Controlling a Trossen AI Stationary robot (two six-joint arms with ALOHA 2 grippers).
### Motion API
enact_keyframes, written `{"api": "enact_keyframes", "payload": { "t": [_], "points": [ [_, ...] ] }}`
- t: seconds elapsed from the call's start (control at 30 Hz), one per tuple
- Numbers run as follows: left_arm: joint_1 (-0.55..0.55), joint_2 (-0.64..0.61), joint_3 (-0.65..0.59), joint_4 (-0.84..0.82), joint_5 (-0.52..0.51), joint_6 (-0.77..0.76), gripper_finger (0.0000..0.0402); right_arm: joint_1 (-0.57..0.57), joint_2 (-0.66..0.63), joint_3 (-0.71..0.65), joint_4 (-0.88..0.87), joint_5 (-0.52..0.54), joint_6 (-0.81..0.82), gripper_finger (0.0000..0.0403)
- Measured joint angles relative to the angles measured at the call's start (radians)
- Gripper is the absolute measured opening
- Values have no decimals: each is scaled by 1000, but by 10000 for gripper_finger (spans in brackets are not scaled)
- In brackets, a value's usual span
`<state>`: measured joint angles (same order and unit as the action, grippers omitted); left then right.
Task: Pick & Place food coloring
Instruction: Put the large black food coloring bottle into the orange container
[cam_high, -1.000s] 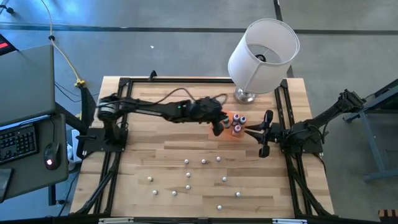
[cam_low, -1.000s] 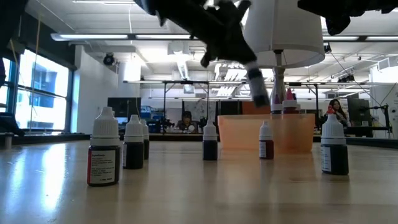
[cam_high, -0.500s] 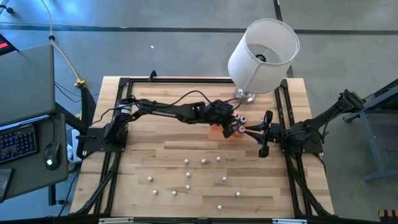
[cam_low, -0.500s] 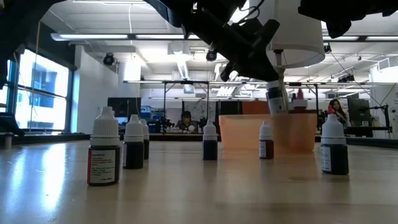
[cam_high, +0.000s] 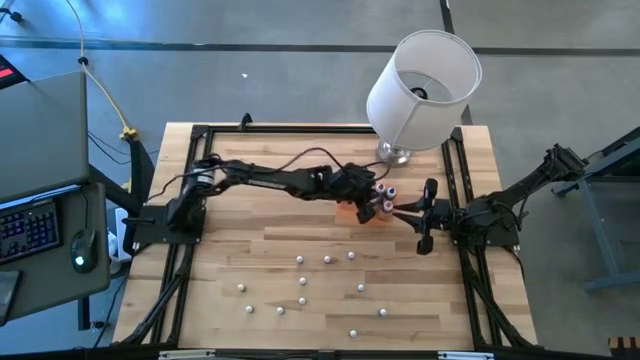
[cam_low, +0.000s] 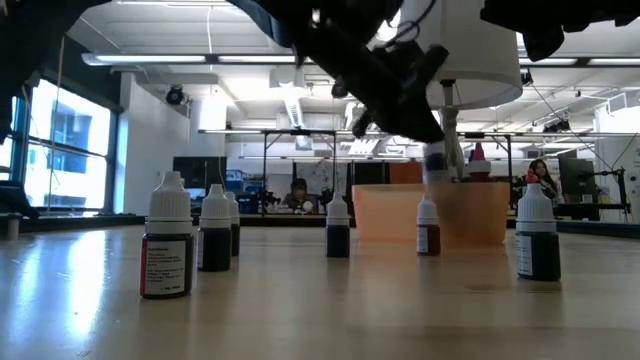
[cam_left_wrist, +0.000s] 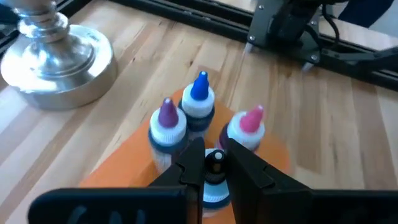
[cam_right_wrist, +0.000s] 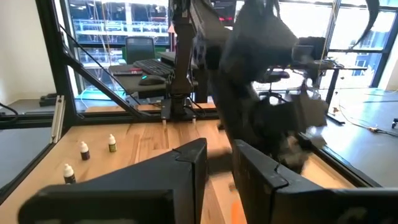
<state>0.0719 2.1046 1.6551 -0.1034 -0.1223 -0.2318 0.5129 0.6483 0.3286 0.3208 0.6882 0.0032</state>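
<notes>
From above, my left arm reaches across the bench and sets my left jaws over the orange tray near the lamp's foot. My right jaws wait just beside that tray. The loose bottles of food coloring stand scattered on the near half of the bench, well apart from the tray.

From bench height, the bottle I brought hangs smeared below my left jaws, over the tray's far side. Its base looks close to the rim.

Past my left fingers, that bottle's dark tip sits between them, with three capped bottles upright just ahead in the tray. My left jaws stand narrow about the cap. I cannot tell whether they pinch it or have let go.

My right wrist view shows my right jaws parted and empty.

To finish well, I judge I should release low and upright into the free spot, then lift straight up so I do not clip the neighbours.
</notes>
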Motion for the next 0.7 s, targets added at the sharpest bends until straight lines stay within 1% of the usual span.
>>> {"api": "enact_keyframes", "payload": {
  "t": [0.07,0.1,0.17,0.27,0.33,0.5,0.7],
  "points": [
    [0,21,-9,14,1,-6,41,0,0,0,0,-4,0,71],
    [0,17,-4,-3,9,-9,41,0,0,0,1,-4,0,71],
    [0,14,-3,14,38,-9,42,0,0,0,2,-4,-1,71],
    [0,54,1,55,41,-8,42,0,0,0,2,-4,-2,71],
    [0,52,0,45,42,-8,43,0,0,0,-1,-3,-3,71],
    [1,57,21,47,100,-2,43,-1,-1,0,-2,-2,-9,71],
    [0,58,21,39,109,23,60,-2,-1,0,-3,-6,-11,71]
  ]
}}
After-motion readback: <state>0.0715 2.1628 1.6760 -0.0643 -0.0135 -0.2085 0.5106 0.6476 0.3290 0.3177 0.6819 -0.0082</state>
